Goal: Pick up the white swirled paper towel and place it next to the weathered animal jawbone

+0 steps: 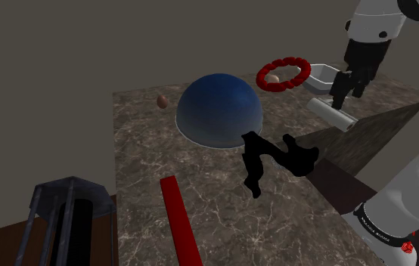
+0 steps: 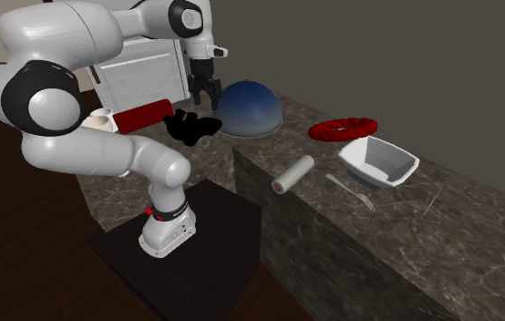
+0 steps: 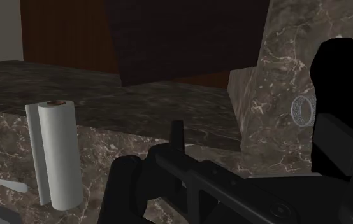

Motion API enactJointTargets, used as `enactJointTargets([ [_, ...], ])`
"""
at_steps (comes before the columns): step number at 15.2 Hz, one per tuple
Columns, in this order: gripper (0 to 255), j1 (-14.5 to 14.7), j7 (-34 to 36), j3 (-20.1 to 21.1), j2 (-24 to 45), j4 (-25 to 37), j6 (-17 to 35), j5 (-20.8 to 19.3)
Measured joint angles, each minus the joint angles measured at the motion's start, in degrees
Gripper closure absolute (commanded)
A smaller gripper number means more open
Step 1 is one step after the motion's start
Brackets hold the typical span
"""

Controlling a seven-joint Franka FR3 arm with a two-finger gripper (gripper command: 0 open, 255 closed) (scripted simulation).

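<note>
claw: claw [image 1: 346, 97] [image 2: 203, 98] has its fingers spread with nothing between them; it hangs above the bench [image 1: 140, 174], clear of the towel
paper towel: white roll [image 1: 333, 113] [image 2: 293, 175] [image 3: 57, 153] lies on its side on the bench, at the bench edge in the second exterior view, near the white bowl [image 2: 378, 162], well apart from the jawbone
jawbone: drawn as a black shape [image 1: 276, 155] [image 2: 191, 126], on the bench just beside the blue dome [image 1: 219, 109]
red ring: [image 1: 283, 74] just beside the bowl, past the dome from the jawbone
fork: [image 2: 349, 190] flat on the bench by the bowl
red bar: [image 1: 179, 219] flat on the bench, near the shoulder view's bottom edge
</note>
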Motion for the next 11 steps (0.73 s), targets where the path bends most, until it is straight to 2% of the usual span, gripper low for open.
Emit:
enactJointTargets([
  [2,0,-0.18,-0.41,-0.26,0.02,-0.69,0.75,-0.68],
  [5,0,-0.9,-1.66,-0.88,-0.04,-4.02,4.28,-3.73],
  [11,0,-3.88,-4.55,-3.66,3.29,-10.73,15.52,-12.29],
])
